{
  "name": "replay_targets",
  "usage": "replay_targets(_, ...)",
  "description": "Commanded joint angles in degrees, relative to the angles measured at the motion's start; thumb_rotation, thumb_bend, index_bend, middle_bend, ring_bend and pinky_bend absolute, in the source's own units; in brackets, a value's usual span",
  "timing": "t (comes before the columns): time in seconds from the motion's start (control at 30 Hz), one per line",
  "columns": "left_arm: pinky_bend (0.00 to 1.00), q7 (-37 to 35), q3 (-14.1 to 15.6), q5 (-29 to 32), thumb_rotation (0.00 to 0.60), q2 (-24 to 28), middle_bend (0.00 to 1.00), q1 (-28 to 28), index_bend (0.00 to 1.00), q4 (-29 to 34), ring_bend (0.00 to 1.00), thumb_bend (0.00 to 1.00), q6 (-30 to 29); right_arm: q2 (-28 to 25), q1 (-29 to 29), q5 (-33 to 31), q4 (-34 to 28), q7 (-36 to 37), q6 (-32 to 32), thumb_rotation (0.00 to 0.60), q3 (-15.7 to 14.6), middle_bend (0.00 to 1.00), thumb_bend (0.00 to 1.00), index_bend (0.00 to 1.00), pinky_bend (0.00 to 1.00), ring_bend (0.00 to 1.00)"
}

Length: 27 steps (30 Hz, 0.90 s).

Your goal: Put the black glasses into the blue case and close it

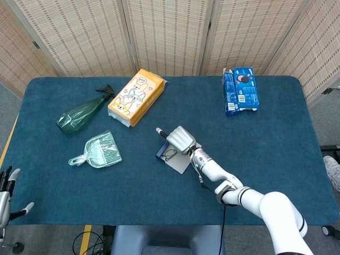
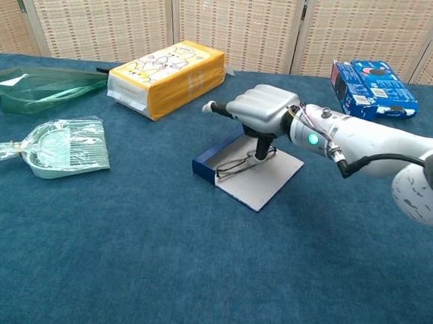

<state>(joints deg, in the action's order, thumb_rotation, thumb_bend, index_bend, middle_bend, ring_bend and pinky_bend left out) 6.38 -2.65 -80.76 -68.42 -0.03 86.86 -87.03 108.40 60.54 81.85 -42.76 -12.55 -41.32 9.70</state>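
The blue case [image 2: 207,163] lies open mid-table, its grey lid [image 2: 266,183] flat toward me. The black glasses [image 2: 237,163] lie at the join of tray and lid, partly inside the tray. My right hand [image 2: 262,105] hovers over the case, palm down, fingers stretched left, and its thumb [image 2: 263,146] points down and touches the glasses. Nothing is gripped in it. In the head view the right hand [image 1: 179,139] covers the case's far part [image 1: 161,154]; the glasses [image 1: 170,154] show just below it. My left hand [image 1: 6,183] stays at the table's near left corner, fingers apart, empty.
A yellow tissue pack [image 2: 169,68] and a green spray bottle [image 2: 42,87] lie at the back left. A wrapped green dustpan [image 2: 60,146] lies left of the case. A blue cookie box [image 2: 371,87] sits at the back right.
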Motion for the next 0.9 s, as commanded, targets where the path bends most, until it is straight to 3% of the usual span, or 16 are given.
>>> replay_targets(0.03,0.17,-0.1,0.0,0.2,0.600,0.0,0.00,0.1,0.00,-0.1,0.00,0.17,-0.1,1.9,1.7,-0.4,2.7,-0.5,1.1,0.600,0.6,0.97,0.18,0.00,0.99,1.00)
replay_targets(0.27,0.17,-0.2,0.0,0.1,0.600,-0.1,0.00,0.2,0.00,-0.3,0.00,0.17,0.0,5.1,3.8,-0.4,7.9,0.6,2.0,0.600,0.7,0.98,0.20,0.00,0.99,1.00)
replay_targets(0.43,0.17,-0.4,-0.1,0.3,0.600,-0.1,0.00,0.2,0.00,-0.5,0.00,0.17,0.1,5.5,4.2,-0.2,9.2,1.5,2.5,0.600,0.3,0.99,0.26,0.13,0.99,1.00)
replay_targets(0.6,0.17,-0.5,-0.2,0.3,0.600,-0.1,0.00,0.0,0.00,-0.5,0.00,0.17,0.4,5.8,3.7,0.2,10.0,3.8,0.4,0.600,0.1,1.00,0.28,0.14,0.99,1.00)
replay_targets(0.73,0.17,-0.6,-0.3,-0.1,0.600,0.1,0.00,0.0,0.00,-0.2,0.00,0.17,0.1,5.3,3.3,0.5,9.7,4.6,0.0,0.600,-0.4,0.99,0.28,0.12,0.99,1.00)
replay_targets(0.9,0.17,-0.7,-0.2,-0.3,0.600,0.1,0.00,0.0,0.00,-0.1,0.00,0.17,0.1,2.8,1.7,0.5,6.2,5.2,-0.6,0.600,-1.1,0.98,0.30,0.00,0.99,1.00)
